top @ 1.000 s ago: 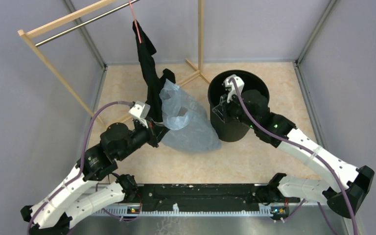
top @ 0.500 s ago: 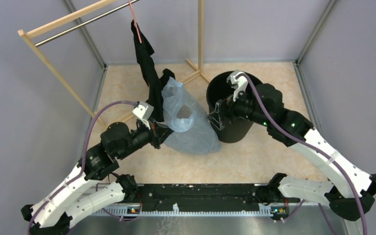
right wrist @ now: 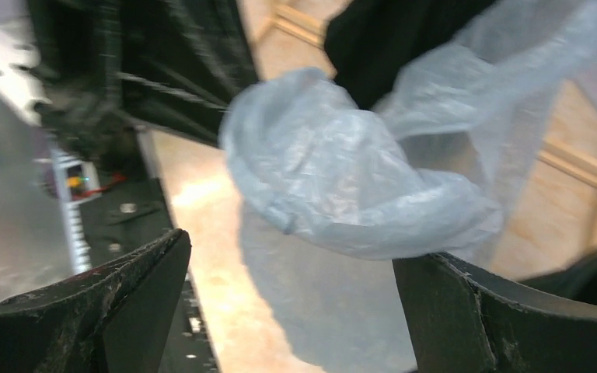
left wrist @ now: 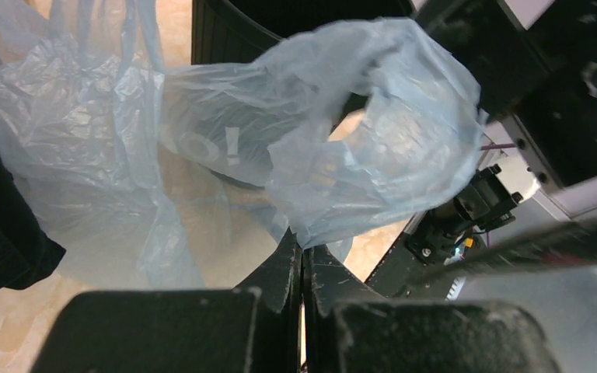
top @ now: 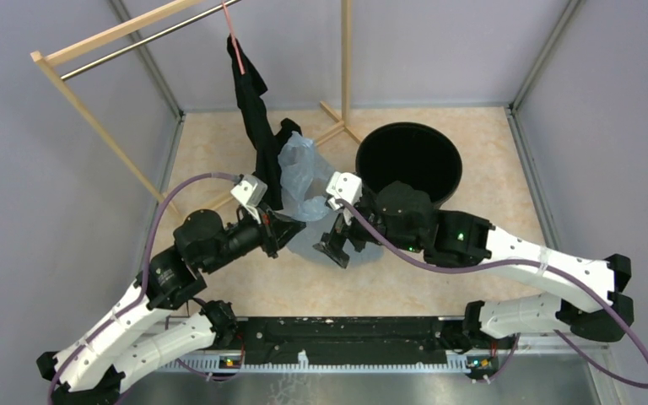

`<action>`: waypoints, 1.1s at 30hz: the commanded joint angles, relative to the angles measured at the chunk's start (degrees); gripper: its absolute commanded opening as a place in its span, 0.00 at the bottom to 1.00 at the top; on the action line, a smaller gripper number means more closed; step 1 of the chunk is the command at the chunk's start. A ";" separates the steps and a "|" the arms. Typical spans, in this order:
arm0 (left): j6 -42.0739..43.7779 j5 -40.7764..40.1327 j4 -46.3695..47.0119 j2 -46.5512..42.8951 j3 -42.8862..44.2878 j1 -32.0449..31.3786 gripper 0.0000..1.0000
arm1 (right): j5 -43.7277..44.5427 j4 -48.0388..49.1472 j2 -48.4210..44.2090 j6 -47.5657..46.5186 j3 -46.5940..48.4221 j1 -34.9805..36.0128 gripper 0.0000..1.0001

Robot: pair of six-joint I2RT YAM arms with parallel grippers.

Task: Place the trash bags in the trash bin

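The trash bag (top: 301,179), thin pale blue wrinkly film, hangs bunched between the two arms, left of the trash bin (top: 449,148). The bin is a black round bucket standing upright and open. My left gripper (left wrist: 303,252) is shut on a fold of the trash bag (left wrist: 361,144), holding it up off the floor. My right gripper (top: 338,247) stands wide open at the bag's lower right side. In the right wrist view the trash bag (right wrist: 342,175) billows just ahead of the open right gripper (right wrist: 291,256), a fold resting near one fingertip (right wrist: 420,280).
A black garment (top: 253,105) hangs from a wooden rack (top: 93,42) just behind the bag, its hem near my left gripper. The rack's foot (top: 333,128) lies on the floor between garment and bin. Grey walls enclose the floor on three sides.
My right gripper left the bin's rim, opened wide, and swung left and toward the near edge to the bag. The left gripper kept its hold and the bag stayed at about the same height.
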 commanded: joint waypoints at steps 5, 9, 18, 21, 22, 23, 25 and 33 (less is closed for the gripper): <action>-2.16 8.08 6.08 -0.25 -0.93 -0.05 0.00 | 9.69 18.06 -2.49 -7.87 -7.44 0.22 0.99; -2.37 9.85 6.67 1.22 -0.36 -0.05 0.00 | 7.72 24.23 -1.57 -5.59 -10.48 0.21 0.99; -0.51 11.95 6.49 2.01 1.22 -0.05 0.00 | 7.15 28.79 0.97 -3.37 -14.61 0.23 0.95; -0.26 12.59 6.69 2.41 1.91 -0.05 0.00 | 6.58 30.51 1.18 -3.03 -15.73 0.17 0.73; -0.17 12.66 6.73 2.50 2.17 -0.05 0.00 | 6.59 30.75 1.30 -2.91 -15.93 0.17 0.65; -0.10 12.60 6.63 2.57 2.62 -0.05 0.07 | 6.78 30.94 1.35 -2.61 -16.15 0.15 0.53; 0.22 12.36 5.86 2.53 3.86 -0.09 0.38 | 7.72 31.12 1.22 -1.39 -16.52 0.16 0.23; 3.08 2.96 -3.56 1.73 12.50 -0.05 0.99 | 6.11 30.38 -1.59 -0.10 -19.17 0.14 0.00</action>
